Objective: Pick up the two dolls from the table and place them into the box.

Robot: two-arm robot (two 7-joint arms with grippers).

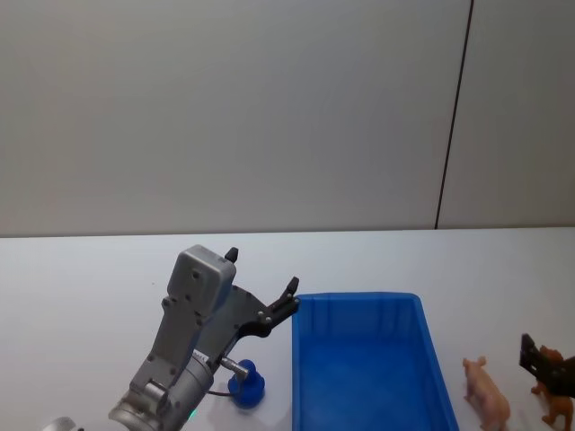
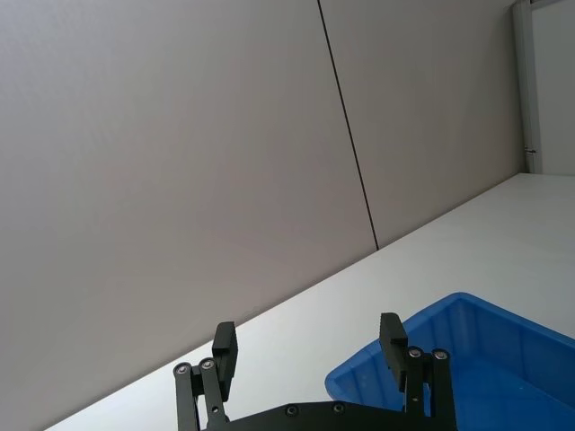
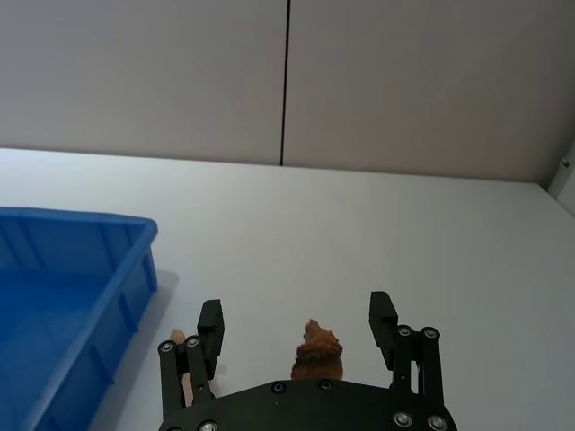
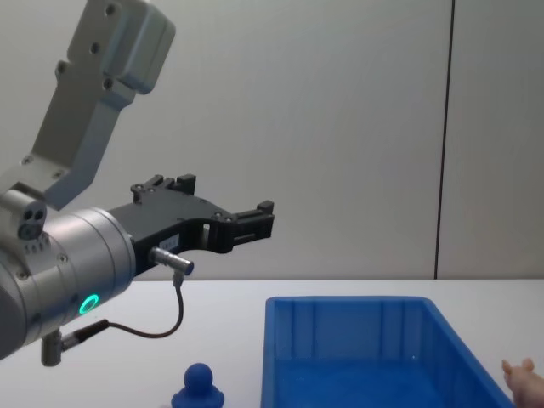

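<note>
My right gripper [image 3: 296,310] hangs low over the desk [image 3: 431,233] with its jaws apart. The brown animal [image 3: 316,352] stands between them, close to the palm and roughly centred. To grip it well, I judge I should settle until the jaws flank its body rather than its head. Then I should close gently and squarely so it cannot tip or slip out. The pig [image 1: 485,391] stands just beside it, between the animal and the box [image 1: 359,310], so the jaw on that side must not knock it. My left gripper [image 2: 307,328] is raised off the desk by the box's left wall, jaws apart and holding nothing. The blue figurine [image 1: 246,386] stands on the desk below it.
</note>
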